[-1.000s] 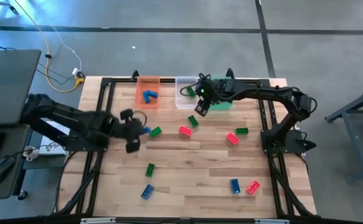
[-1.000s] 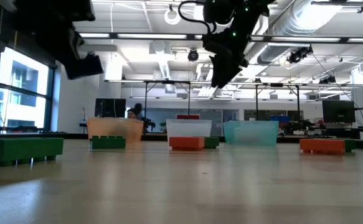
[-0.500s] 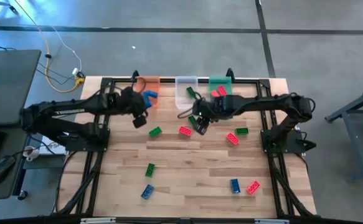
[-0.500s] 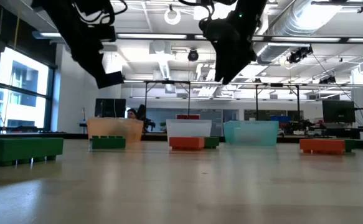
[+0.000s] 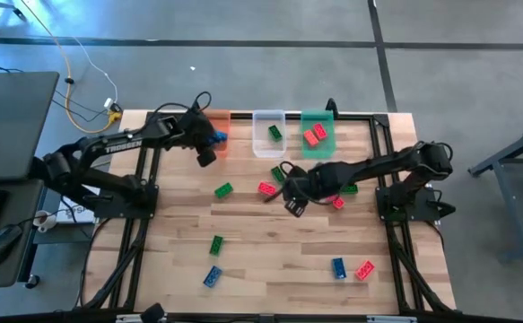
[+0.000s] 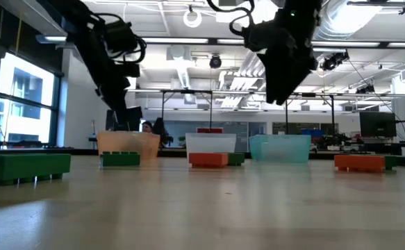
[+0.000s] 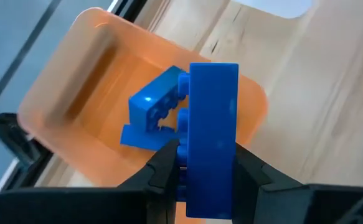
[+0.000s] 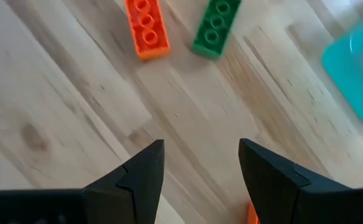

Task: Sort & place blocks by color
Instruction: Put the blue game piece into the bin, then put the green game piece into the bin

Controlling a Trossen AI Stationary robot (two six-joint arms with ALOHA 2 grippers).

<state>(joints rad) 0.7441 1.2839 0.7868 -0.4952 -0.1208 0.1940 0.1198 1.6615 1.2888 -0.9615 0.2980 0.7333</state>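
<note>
My left gripper (image 5: 205,149) (image 7: 206,152) is shut on a blue block (image 7: 213,140) above the orange bin (image 5: 212,126), where other blue blocks (image 7: 154,109) lie. My right gripper (image 5: 292,195) (image 8: 200,152) is open and hangs over bare table just near of a red block (image 8: 147,28) (image 5: 266,188) and a green block (image 8: 216,25) (image 5: 277,175), both flat on the wood. The clear bin (image 5: 267,117) holds a green block (image 5: 274,132). The green bin (image 5: 318,151) holds red blocks (image 5: 313,135). My left gripper pinches the blue block by its studded top and its underside between the two fingers (image 7: 165,162). The block lies along the fingers and reaches out past their tips. It is lifted clear, over the near part of the orange bin.
More blocks lie scattered on the table: green (image 5: 224,189), green (image 5: 216,243), blue (image 5: 213,276), blue (image 5: 338,267), red (image 5: 364,269), green (image 5: 348,188) and red (image 5: 336,201). The three bins stand in a row along the far edge. Bare wood lies mid-table.
My left gripper has carried the blue block from the table's left middle toward the far edge, ending over the orange bin. My right gripper has drawn back from the bins toward the near edge and come down beside the red and green blocks.
</note>
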